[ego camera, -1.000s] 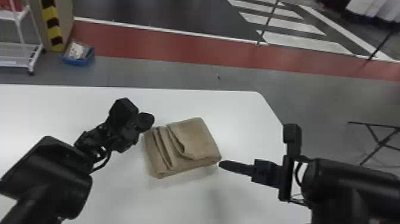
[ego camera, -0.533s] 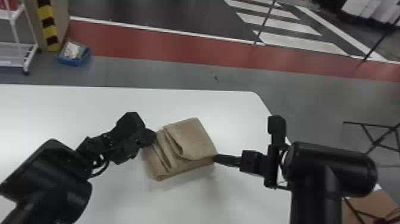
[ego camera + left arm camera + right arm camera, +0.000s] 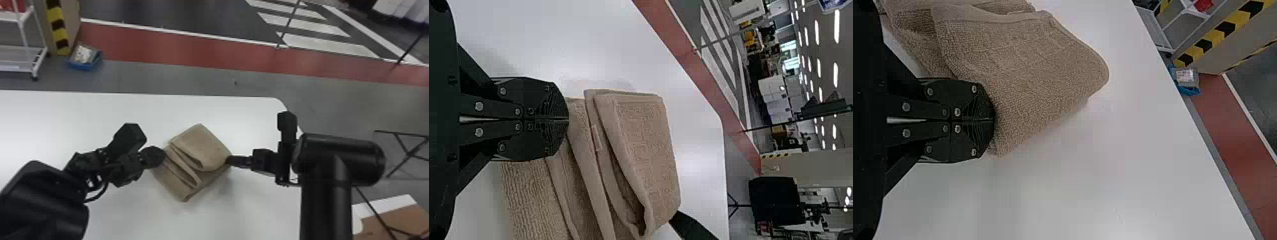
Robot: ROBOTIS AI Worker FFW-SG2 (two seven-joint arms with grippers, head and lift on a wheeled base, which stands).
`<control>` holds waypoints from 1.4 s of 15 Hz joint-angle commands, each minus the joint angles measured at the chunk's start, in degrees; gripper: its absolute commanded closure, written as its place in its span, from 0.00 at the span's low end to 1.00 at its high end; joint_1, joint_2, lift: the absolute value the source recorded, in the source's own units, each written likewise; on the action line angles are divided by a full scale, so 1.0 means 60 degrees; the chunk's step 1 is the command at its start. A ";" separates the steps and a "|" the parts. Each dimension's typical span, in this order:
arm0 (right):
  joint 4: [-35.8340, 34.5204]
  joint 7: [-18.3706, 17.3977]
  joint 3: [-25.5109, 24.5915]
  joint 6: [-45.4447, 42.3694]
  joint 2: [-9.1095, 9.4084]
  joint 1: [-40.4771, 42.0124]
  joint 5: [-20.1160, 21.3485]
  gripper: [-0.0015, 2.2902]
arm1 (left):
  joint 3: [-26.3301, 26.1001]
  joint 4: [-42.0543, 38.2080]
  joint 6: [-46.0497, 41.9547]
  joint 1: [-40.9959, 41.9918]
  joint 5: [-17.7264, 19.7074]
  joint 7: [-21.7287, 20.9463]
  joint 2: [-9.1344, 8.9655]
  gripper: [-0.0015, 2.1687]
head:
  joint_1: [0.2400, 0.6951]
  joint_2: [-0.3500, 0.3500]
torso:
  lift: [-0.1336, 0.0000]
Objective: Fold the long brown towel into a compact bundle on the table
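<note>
At nine o'clock of the towel (image 3: 207,143) on the table (image 3: 223,108): left gripper (image 3: 567,119), pressed together | three o'clock: right gripper (image 3: 993,119), likewise, against its edge | best nudge gently, evenly, keeping it stacked

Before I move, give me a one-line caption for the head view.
The folded brown towel lies on the white table between the left gripper and the right gripper.

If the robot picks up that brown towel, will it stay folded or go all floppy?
The towel would probably go floppy: its layers bend softly, and loose folds gape open along one side. It probably isn't slippery, since its surface looks fuzzy and bumpy. It likely won't roll if pushed, because it lies in a flattish bundle.
</note>
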 commanded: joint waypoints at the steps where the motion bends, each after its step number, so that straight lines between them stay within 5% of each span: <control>1: 0.0386 -0.0197 0.0202 -0.0328 0.0009 -0.0219 0.0000 0.96 | 0.0211 -0.0996 0.0480 0.0532 -0.0018 -0.0340 -0.0025 0.95 | 1.00 0.05 | 0.07; 5: 0.1074 -0.0476 0.0392 -0.0943 0.0009 -0.0615 0.0000 0.96 | 0.0401 -0.1802 0.0860 0.1162 -0.0106 -0.1190 -0.0025 0.95 | 1.00 0.07 | 0.07; 13: 0.1528 -0.0461 0.0612 -0.2467 0.0009 -0.0835 -0.0264 0.96 | 0.0768 -0.3062 0.1036 0.1880 -0.0032 -0.1278 -0.0025 0.95 | 1.00 0.10 | 0.07; 21: 0.3389 -0.0432 0.1227 -0.5338 0.0009 -0.1215 -0.0366 0.96 | 0.1954 -0.4468 0.1183 0.2759 0.0348 -0.1424 -0.0025 0.95 | 1.00 0.22 | 0.07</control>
